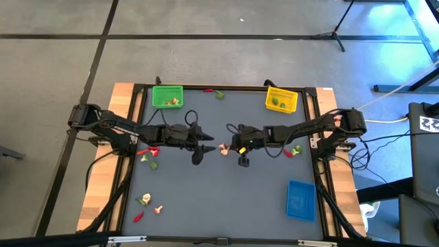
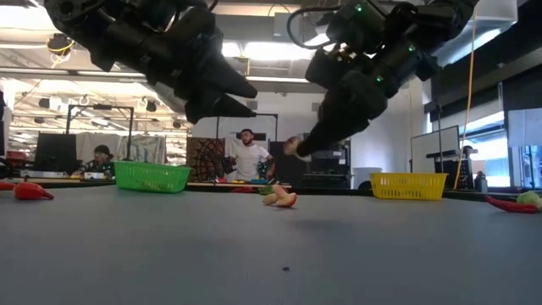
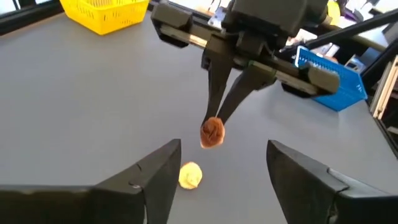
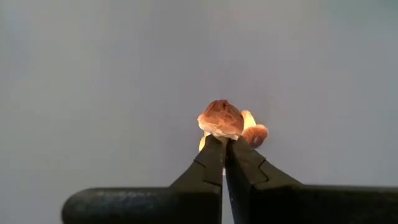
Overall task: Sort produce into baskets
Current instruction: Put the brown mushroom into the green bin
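My right gripper (image 4: 224, 140) hangs over the table's middle, shut on a small brown-capped mushroom piece (image 4: 221, 119). Under it, a second pale mushroom piece (image 3: 190, 175) lies on the grey mat. My left gripper (image 3: 224, 148) faces it from the table's left, open, with nothing between its fingers, a little short of the held piece. At the far edge the green basket (image 1: 167, 96) stands on the left and the yellow basket (image 1: 281, 100) on the right, each with produce in it. The blue basket (image 1: 300, 200) stands near right. My right gripper pinches the mushroom piece's lower part (image 4: 219, 134) between its two fingertips, so the brown cap stands out beyond them. The fingers slant down from the table's right side. The piece is lifted clear of the mat (image 2: 292, 146).
Red and green pieces lie beside my left arm (image 1: 147, 152), near my right arm (image 1: 293, 149), at the far edge (image 1: 214, 92) and at the near left (image 1: 147, 202). People are in the room behind the table (image 2: 247, 157).
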`<move>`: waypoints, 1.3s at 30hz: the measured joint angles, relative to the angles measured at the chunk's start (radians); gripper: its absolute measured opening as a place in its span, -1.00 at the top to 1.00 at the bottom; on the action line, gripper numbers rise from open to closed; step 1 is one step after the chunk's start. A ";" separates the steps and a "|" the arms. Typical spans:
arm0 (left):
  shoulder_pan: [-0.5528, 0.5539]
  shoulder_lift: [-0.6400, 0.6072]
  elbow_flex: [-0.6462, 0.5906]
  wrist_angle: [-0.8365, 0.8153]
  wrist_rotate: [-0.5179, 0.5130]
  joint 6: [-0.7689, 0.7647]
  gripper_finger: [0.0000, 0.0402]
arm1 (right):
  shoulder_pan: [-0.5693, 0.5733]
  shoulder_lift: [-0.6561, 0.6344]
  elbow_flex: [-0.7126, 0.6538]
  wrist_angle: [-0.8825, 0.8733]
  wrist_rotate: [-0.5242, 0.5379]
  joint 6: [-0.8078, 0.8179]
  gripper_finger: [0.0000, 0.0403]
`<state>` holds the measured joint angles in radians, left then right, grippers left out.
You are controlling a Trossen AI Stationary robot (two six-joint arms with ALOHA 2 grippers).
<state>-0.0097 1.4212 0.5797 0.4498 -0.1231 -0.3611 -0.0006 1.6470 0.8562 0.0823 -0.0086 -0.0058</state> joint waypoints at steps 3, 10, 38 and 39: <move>0.000 0.000 0.000 0.014 -0.014 -0.001 -0.16 | 0.000 0.000 0.000 0.034 0.000 -0.003 0.99; -0.004 0.001 0.000 0.028 -0.045 -0.024 -0.11 | 0.000 -0.005 0.000 0.141 0.000 -0.032 0.99; -0.005 0.003 0.000 0.139 -0.031 -0.006 -0.07 | 0.000 -0.005 0.086 0.154 0.012 -0.086 0.98; -0.005 0.003 0.000 0.139 -0.031 -0.007 -0.07 | 0.000 -0.005 0.086 0.154 0.017 -0.086 0.98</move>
<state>-0.0143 1.4242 0.5797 0.5888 -0.1539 -0.3676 -0.0006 1.6424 0.9421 0.2363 0.0089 -0.0917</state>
